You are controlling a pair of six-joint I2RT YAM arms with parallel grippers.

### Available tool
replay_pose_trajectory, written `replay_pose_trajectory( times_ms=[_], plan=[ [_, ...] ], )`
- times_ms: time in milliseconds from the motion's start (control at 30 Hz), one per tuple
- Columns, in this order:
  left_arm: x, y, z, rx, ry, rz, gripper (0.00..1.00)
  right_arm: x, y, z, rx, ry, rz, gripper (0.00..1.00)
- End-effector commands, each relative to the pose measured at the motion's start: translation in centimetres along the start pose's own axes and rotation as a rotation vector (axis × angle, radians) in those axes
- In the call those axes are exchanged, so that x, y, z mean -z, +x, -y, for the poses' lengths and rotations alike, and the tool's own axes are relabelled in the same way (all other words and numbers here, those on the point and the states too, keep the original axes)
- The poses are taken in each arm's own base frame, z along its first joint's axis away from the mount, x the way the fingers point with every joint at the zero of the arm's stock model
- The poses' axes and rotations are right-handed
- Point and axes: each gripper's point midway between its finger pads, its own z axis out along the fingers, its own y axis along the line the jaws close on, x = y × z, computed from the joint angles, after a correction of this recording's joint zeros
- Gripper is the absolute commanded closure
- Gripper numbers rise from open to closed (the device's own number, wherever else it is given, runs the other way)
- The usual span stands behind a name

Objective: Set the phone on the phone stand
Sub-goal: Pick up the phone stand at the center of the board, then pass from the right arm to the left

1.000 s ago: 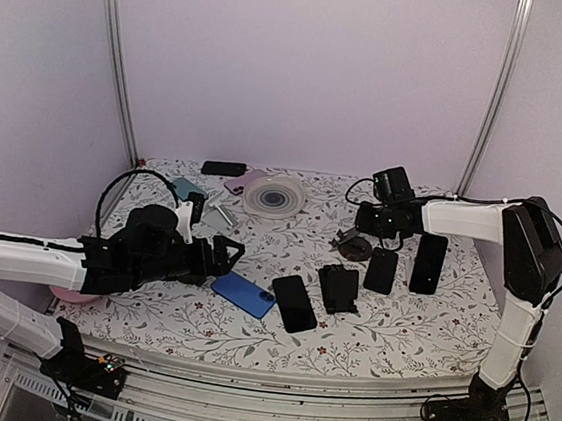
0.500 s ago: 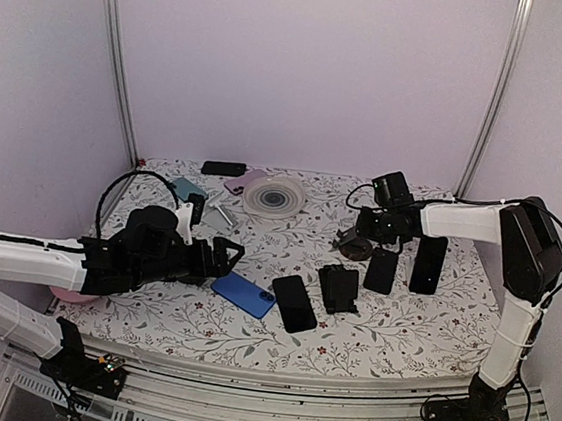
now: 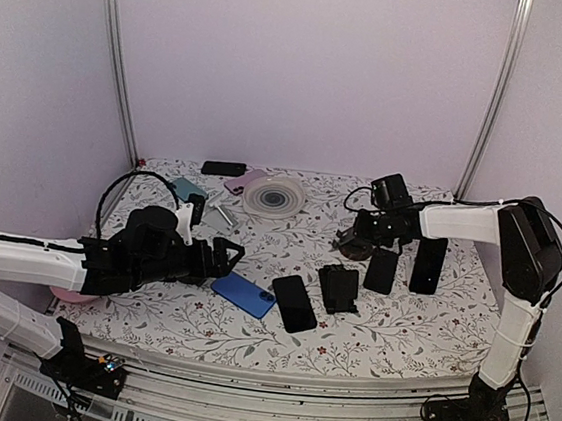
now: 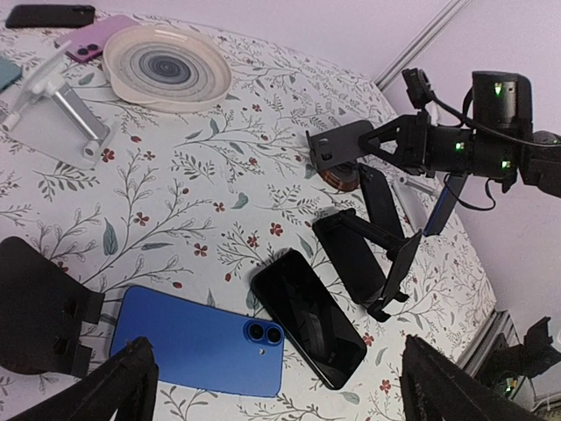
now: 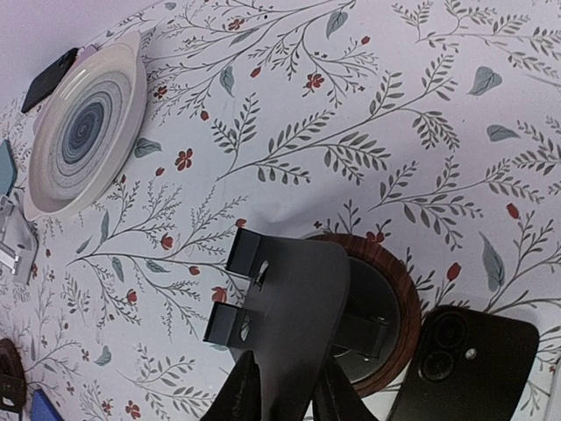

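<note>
A phone stand [image 3: 356, 245] with a dark plate [image 5: 302, 307] and two hooks on a round wooden base [image 5: 399, 281] stands right of the table's middle. My right gripper [image 3: 367, 232] is closing on the plate's edge; its fingertips [image 5: 244, 395] are on either side, not yet pinching it. A blue phone [image 3: 244, 293] lies camera side up, and a black phone [image 3: 294, 303] lies screen up beside it. My left gripper [image 3: 220, 253] is open and empty, hovering just left of and above both phones [image 4: 197, 342] [image 4: 308, 317].
A black folding stand [image 3: 338, 287] lies right of the black phone. Two dark phones [image 3: 381, 270] [image 3: 428, 263] lie by the round stand. A ringed plate [image 3: 273, 196], a silver stand [image 3: 223, 209], and pink, teal and black phones lie at the back.
My right gripper has moved slightly nearer and lower, onto the round stand's plate. The left arm and the phones have not moved.
</note>
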Motion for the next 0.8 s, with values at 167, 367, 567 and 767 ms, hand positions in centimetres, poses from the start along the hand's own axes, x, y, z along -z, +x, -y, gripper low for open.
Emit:
replay_pose_trajectory(
  times_ms=[167,367,567,767],
  plan=[
    [0.0,-0.6,0.3,-0.020,0.022,0.017,0.03,0.6,0.0,-5.1,0.080,-0.198,-0.025,0.97],
    [-0.3,-1.1,1.1,-0.044,0.051,0.022,0.03,2.3,-0.6,-8.6,0.227,-0.288,-0.015,0.98],
    [-0.6,-1.8,2.2,-0.094,0.079,0.034,0.03,4.7,-1.0,-11.5,0.348,-0.358,0.001,0.98],
    [-0.6,-2.9,3.5,-0.181,0.118,0.071,0.04,7.2,-0.7,-14.3,0.451,-0.456,0.003,0.98]
  ],
)
